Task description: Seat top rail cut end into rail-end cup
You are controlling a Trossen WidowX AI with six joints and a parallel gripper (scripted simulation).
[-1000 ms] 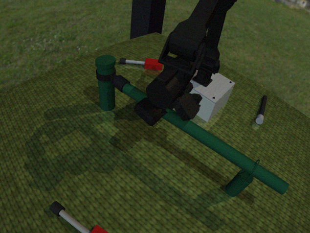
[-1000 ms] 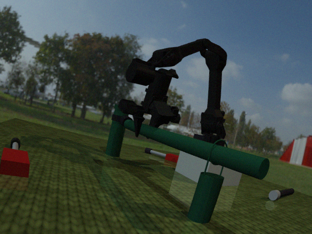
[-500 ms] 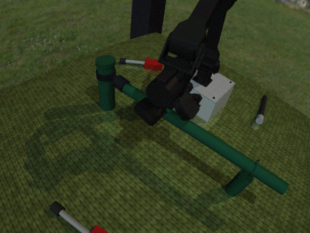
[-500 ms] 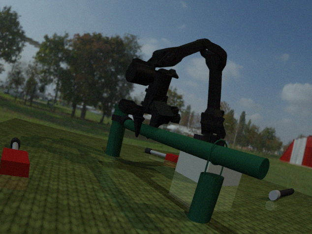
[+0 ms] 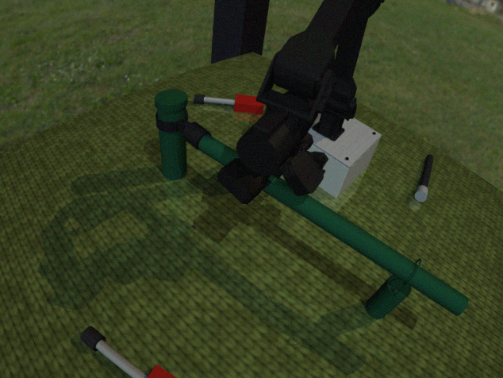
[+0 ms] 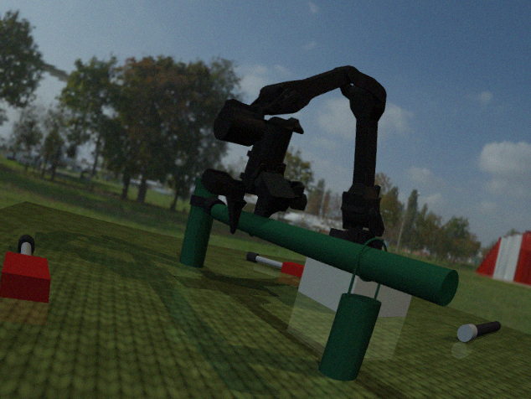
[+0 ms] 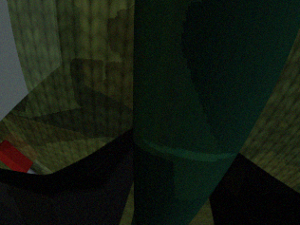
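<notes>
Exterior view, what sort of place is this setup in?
Likely an open field or park: grass stretches back to a line of trees under a cloudy sky, and a green fence post carries a rail.

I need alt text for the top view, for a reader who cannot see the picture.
A black robot gripper is shut on a long green fence rail, whose end meets the black rail-end cup on the thick green post. The rail's far part passes through a wire loop cap on a short green post.
</notes>
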